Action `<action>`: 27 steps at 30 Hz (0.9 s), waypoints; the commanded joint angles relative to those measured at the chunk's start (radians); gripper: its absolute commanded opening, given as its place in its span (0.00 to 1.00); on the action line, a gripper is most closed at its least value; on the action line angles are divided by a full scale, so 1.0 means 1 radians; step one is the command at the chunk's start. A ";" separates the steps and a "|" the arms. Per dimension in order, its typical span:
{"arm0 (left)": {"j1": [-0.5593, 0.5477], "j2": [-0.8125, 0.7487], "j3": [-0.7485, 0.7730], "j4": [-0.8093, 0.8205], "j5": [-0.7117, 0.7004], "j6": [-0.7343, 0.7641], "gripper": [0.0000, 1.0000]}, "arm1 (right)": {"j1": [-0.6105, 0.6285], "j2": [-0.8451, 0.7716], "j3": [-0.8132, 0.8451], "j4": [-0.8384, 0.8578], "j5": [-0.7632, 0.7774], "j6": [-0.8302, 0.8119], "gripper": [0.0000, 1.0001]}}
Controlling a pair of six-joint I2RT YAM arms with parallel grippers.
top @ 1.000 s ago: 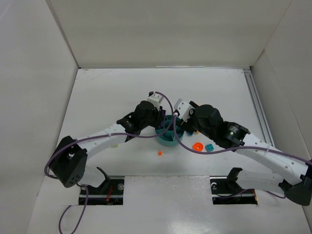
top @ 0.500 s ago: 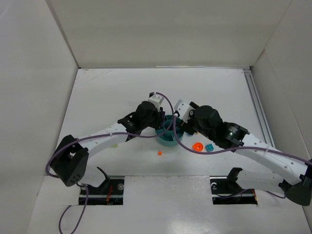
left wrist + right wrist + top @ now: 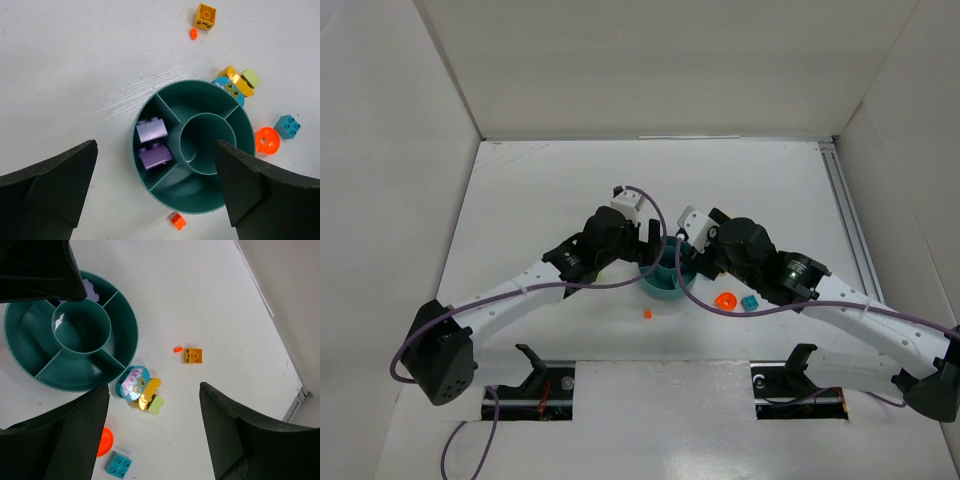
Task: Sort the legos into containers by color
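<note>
The left gripper hung spread and empty over the dish, two purple bricks lying in one wedge. The right gripper, likewise spread, hovered above loose pieces beside the dish. Centring squarely on the yellow brick, with a small orange one right beside it, looked the cleanest grab.

this looks like a robotics lab test cell, not a home or shop: a plain white bench is boxed in at the back and both sides by bare white panels, the left arm and right arm, white with black joints, are bolted to black mounts at its near edge, purple cables loop loose along them, a metal rail lines the right side, and the only goods are a teal dish and toy bricks
</note>
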 commanded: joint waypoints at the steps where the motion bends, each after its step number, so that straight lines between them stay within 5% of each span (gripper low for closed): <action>1: -0.003 -0.051 0.008 -0.051 -0.053 -0.059 1.00 | -0.007 -0.023 0.005 0.024 0.009 0.017 0.78; 6: 0.024 -0.100 -0.006 -0.125 -0.109 -0.186 1.00 | -0.007 -0.023 0.005 0.006 0.045 0.056 1.00; 17: 0.125 -0.200 -0.167 -0.309 -0.239 -0.478 1.00 | -0.157 -0.013 -0.004 0.046 -0.045 0.065 1.00; 27: 0.167 -0.141 -0.243 -0.242 -0.273 -0.444 0.96 | -0.295 -0.031 -0.039 0.035 -0.183 0.033 1.00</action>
